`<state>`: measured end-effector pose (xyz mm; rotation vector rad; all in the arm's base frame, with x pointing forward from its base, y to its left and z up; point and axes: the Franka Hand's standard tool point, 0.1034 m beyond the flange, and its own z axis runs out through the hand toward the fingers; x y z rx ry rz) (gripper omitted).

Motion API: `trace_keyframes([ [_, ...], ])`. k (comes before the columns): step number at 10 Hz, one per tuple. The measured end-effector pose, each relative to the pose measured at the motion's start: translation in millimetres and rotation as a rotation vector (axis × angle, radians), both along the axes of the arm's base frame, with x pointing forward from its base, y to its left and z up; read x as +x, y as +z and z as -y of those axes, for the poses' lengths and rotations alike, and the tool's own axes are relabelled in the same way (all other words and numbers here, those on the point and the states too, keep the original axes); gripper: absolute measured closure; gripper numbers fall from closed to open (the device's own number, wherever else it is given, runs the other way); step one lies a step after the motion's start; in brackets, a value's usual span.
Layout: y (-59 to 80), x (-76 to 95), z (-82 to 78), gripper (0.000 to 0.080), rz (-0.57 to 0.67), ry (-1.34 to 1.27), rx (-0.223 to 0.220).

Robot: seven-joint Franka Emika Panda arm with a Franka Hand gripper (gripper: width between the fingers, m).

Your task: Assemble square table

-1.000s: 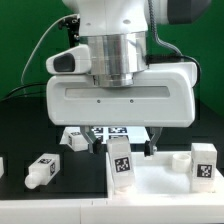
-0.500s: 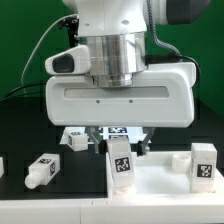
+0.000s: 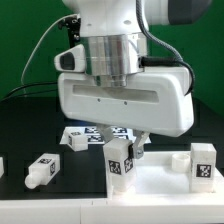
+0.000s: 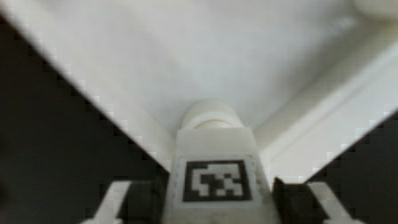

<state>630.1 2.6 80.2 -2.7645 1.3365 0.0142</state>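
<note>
The white square slab [image 3: 165, 188] lies at the front of the exterior view, and its surface fills the wrist view [image 4: 160, 60]. A chunky white leg [image 3: 120, 162] with a square tag stands on the slab's near-left corner. My gripper [image 3: 125, 152] reaches down over it. In the wrist view the two fingers [image 4: 121, 205] press against both sides of that tagged leg [image 4: 217, 165], so my gripper [image 4: 219, 205] is shut on it. A second leg [image 3: 203, 165] stands upright on the slab at the exterior view's right.
A loose leg [image 3: 42, 171] lies on the black table at the exterior view's left. Another leg [image 3: 76, 139] lies farther back beside the marker board [image 3: 100, 133]. The arm's wide white body hides the middle of the scene.
The gripper body has turned and tilted, with its right end now lower. The leg between the fingers stays on the slab's corner.
</note>
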Motion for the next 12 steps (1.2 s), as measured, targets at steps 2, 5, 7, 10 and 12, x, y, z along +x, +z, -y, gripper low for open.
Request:
trace_keyframes([
  [2, -0.5, 0.3, -4.7, 0.0515, -0.016, -0.269, 0.006],
  [5, -0.1, 5.2, -9.6, 0.0515, -0.023, -0.735, 0.089],
  [7, -0.6, 5.0, -9.6, 0.0463, -0.026, -0.756, 0.091],
  [10, -0.4, 4.2, -11.6, 0.0191, 0.011, -0.360, 0.065],
  [12, -0.8, 4.3, -11.3, 0.0162, 0.027, -0.183, 0.054],
])
